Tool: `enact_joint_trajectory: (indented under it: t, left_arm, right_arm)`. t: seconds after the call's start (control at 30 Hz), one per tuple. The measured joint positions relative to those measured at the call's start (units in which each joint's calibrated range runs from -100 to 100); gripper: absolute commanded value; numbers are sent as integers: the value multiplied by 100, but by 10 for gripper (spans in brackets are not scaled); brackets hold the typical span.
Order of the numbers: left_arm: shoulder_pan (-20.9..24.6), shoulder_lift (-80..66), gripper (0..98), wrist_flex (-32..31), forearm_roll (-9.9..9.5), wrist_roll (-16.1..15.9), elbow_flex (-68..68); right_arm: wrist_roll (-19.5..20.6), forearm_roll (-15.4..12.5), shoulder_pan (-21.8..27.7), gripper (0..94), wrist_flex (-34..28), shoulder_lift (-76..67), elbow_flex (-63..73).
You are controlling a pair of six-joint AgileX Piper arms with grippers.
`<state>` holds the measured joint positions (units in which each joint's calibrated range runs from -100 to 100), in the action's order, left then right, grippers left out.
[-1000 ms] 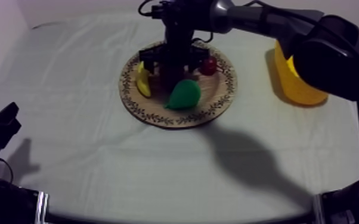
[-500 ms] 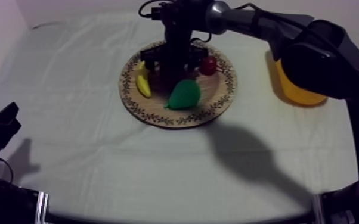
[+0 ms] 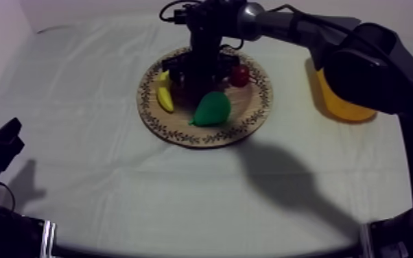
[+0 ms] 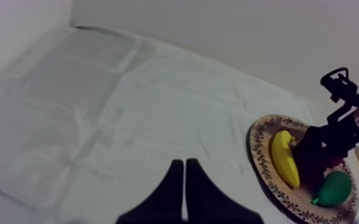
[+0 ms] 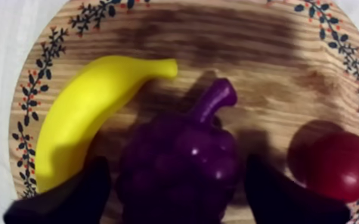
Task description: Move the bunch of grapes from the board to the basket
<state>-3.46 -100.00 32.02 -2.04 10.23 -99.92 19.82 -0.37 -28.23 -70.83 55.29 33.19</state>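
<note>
Now, right gripper (image 5: 176, 159): mine, down over the board (image 5: 229, 36), fingers (image 5: 68, 199) spread apart with the grapes (image 5: 185, 143) between them; whether they touch the fruit I cannot tell.
Grapes: purple, resting on the wood near the board's middle, stem pointing away from my wrist, one of my right fingers at each side.
Banana (image 5: 86, 113): yellow, just beside the grapes and next to one finger, curving along the board's rim.
Red fruit (image 5: 334, 164): on the other side of the grapes, just beside my other finger, apart from the grapes.
Pear (image 3: 213, 108): green, on the board's near part in the top view, close to my right gripper.
Board: round, wooden, with a leaf-patterned rim, holding all four fruits.
Right arm (image 3: 360, 62): comes in from the upper right of the top view and reaches across to the board.
Basket (image 3: 343, 106): yellow, at my right side on the cloth (image 3: 113, 192), well apart from the board, partly hidden behind my right arm; I cannot see its inside.
Left gripper (image 4: 185, 164): fingers pressed together in a narrow wedge, holding nothing, low at my left side over bare cloth, well apart from the board.
Cloth: grey-white and creased, with a dark shadow (image 3: 285, 178) on it nearer than the board.
</note>
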Motion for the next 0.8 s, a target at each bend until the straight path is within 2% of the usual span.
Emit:
enact_joint_trajectory:
  t: [0.13, 0.23, 0.63, 0.8]
  left_arm:
    - [0, 0, 1, 0, 0, 0, 0]
    - [0, 0, 1, 0, 0, 0, 0]
    - [0, 0, 1, 0, 0, 0, 0]
    - [0, 0, 1, 0, 0, 0, 0]
  right_arm:
    - [-4, 0, -3, 357, 3, -28, -24]
    - [-37, -43, 12, 296, -5, -43, -18]
    - [-42, -51, 24, 231, 74, -186, -227]
    - [-25, 37, 24, 211, 408, -487, -647]
